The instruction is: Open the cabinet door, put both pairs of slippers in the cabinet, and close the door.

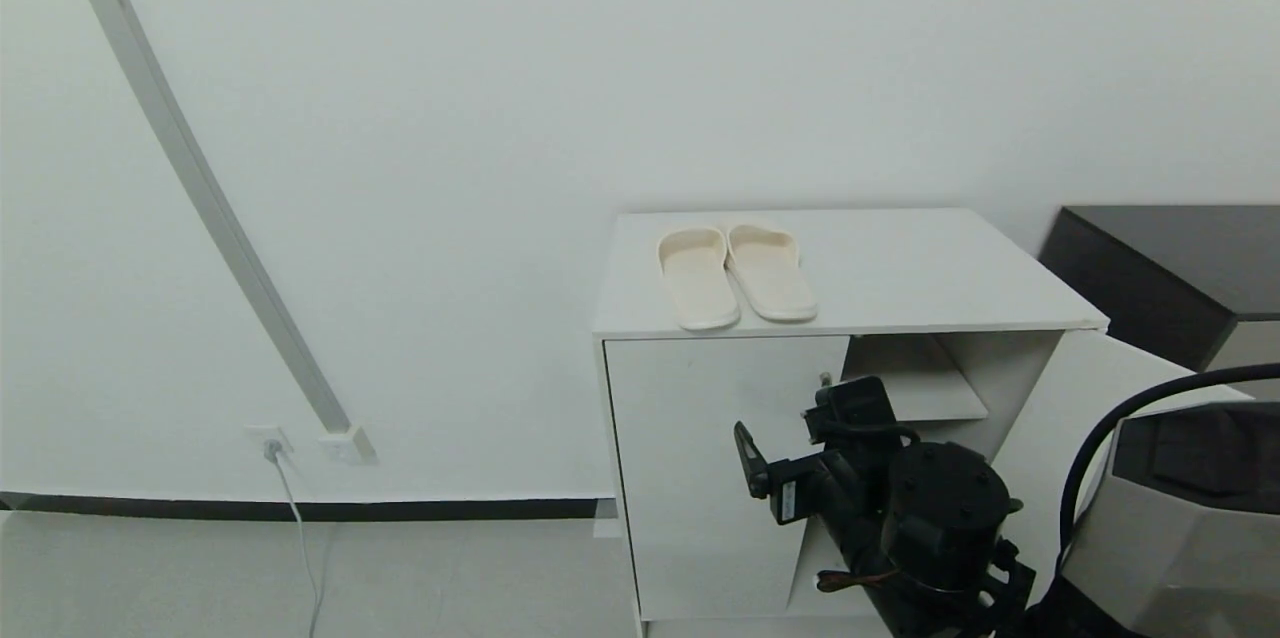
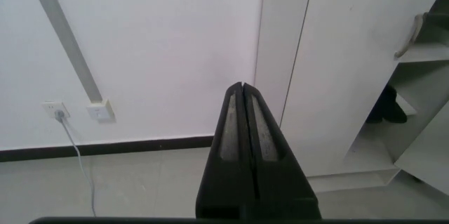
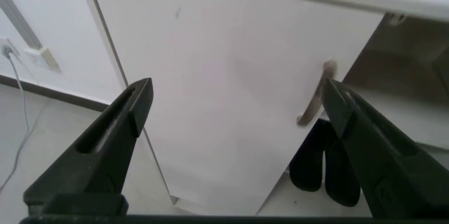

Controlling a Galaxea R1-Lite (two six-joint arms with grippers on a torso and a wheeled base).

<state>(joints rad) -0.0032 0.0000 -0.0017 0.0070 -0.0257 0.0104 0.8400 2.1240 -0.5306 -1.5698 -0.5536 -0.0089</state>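
A pair of cream slippers (image 1: pixel 735 273) lies side by side on top of the white cabinet (image 1: pixel 900 268). The cabinet's left door (image 1: pixel 700 478) is closed and its right door (image 1: pixel 1090 418) is swung open. A pair of black slippers (image 3: pixel 326 164) rests on the cabinet floor inside, behind the left door's handle (image 3: pixel 316 101). My right gripper (image 3: pixel 235 97) is open and holds nothing; it hangs in front of the left door, close to the handle, also seen as the right gripper (image 1: pixel 790 428). My left gripper (image 2: pixel 243 94) is shut and empty, low and left of the cabinet.
A shelf (image 1: pixel 920 388) divides the open compartment. A dark table (image 1: pixel 1170 268) stands right of the cabinet. On the wall to the left are an outlet with a cord (image 1: pixel 270 443) and a slanted grey conduit (image 1: pixel 200 178). Bare floor (image 2: pixel 140 182) lies left of the cabinet.
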